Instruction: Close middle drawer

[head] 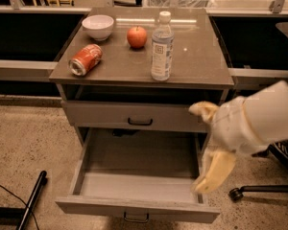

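The middle drawer [134, 209] is pulled far out of the grey cabinet, its inside bare, its small dark loop handle at the bottom of the view. Above it, another drawer front [139, 116] with the same kind of handle sits pushed in. My gripper [198, 147], on a white-sleeved arm coming in from the right, hangs over the open drawer's right side. Its yellowish fingers are spread apart and hold nothing: one fingertip [199, 109] is by the upper drawer front, the other [212, 174] is over the open drawer's right wall.
On the cabinet top [197, 66] stand a white bowl [98, 26], a red apple [137, 36], a clear water bottle [162, 47] and a red can [85, 59] on its side. A chair base with a caster [236, 193] is at the right; a dark bar [32, 199] lies on the floor at the left.
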{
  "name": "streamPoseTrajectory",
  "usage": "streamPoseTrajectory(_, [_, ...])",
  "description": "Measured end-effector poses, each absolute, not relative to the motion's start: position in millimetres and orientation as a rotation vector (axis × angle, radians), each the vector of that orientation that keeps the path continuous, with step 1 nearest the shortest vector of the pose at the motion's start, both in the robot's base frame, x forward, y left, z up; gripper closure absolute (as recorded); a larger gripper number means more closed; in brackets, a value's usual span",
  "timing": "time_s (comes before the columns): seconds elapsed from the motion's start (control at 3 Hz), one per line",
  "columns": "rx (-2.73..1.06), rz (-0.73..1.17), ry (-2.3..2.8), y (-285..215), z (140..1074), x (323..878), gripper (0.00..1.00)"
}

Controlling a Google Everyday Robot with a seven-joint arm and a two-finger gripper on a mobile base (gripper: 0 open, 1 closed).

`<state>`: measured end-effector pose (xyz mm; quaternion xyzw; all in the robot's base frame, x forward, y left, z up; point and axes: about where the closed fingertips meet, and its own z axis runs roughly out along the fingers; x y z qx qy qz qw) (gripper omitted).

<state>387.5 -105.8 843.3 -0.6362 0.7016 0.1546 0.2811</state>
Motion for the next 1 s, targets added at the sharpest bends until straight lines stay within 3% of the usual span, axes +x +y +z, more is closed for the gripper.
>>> streamPoseTrajectory(1.0, [-1.759,0.479,1.876,-84,775,357,0.00])
